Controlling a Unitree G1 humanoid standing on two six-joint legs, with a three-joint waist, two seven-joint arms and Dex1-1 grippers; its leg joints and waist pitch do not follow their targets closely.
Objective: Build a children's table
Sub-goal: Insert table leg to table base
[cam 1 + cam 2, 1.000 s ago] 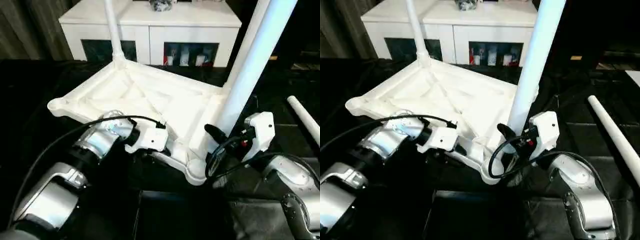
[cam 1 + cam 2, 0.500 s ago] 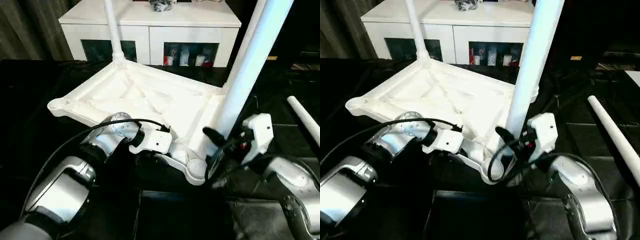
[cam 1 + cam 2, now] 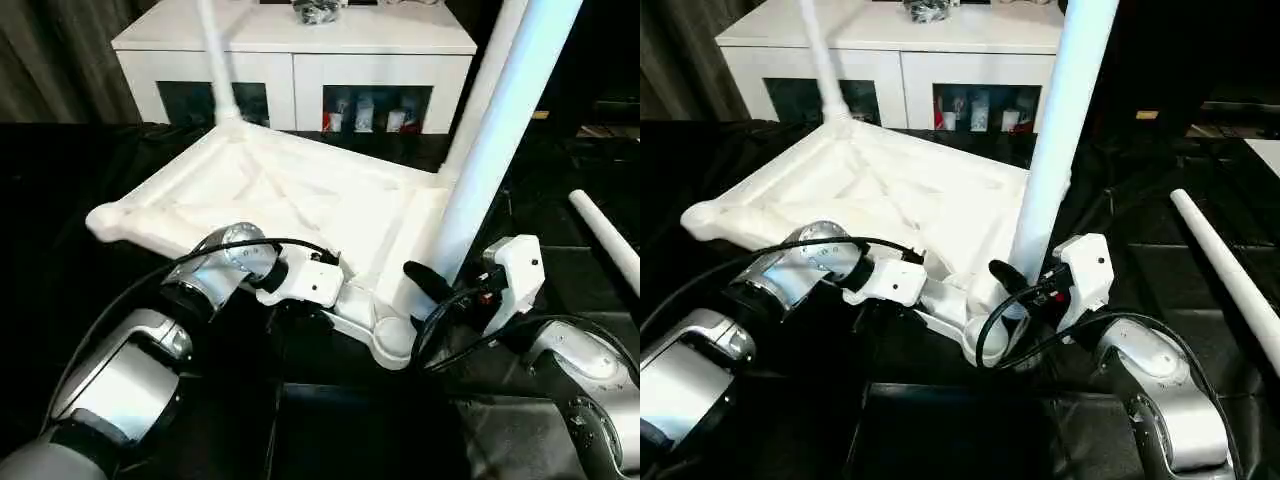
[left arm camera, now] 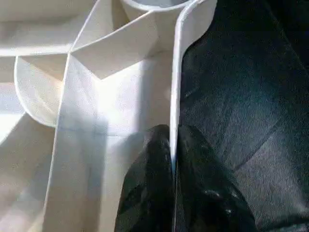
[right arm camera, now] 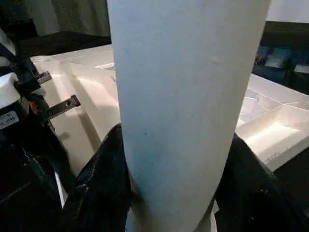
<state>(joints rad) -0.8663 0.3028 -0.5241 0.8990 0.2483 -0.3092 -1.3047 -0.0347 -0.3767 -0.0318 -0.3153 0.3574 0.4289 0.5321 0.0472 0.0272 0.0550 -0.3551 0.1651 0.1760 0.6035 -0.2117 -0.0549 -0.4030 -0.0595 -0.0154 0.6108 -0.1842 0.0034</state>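
The white tabletop (image 3: 300, 195) lies upside down on the black surface, ribs facing up. One leg (image 3: 215, 60) stands in its far left corner and another (image 3: 478, 100) rises at the far right corner. My left gripper (image 4: 173, 133) is shut on the tabletop's thin near rim, one black finger (image 4: 149, 169) on each side of it. My right gripper (image 5: 174, 159) is shut on a thick upright leg (image 3: 500, 140), low down, just behind the near right corner socket (image 3: 393, 340). The gripper hides the foot of this leg.
A loose white leg (image 3: 605, 235) lies on the black surface to the right. A white cabinet (image 3: 290, 60) with dark glass doors stands behind the tabletop. Black cables loop from both wrists near the front corner.
My left gripper has come down a little over the near rim and closed its fingers onto it. The right gripper still holds the upright leg, about where it was.
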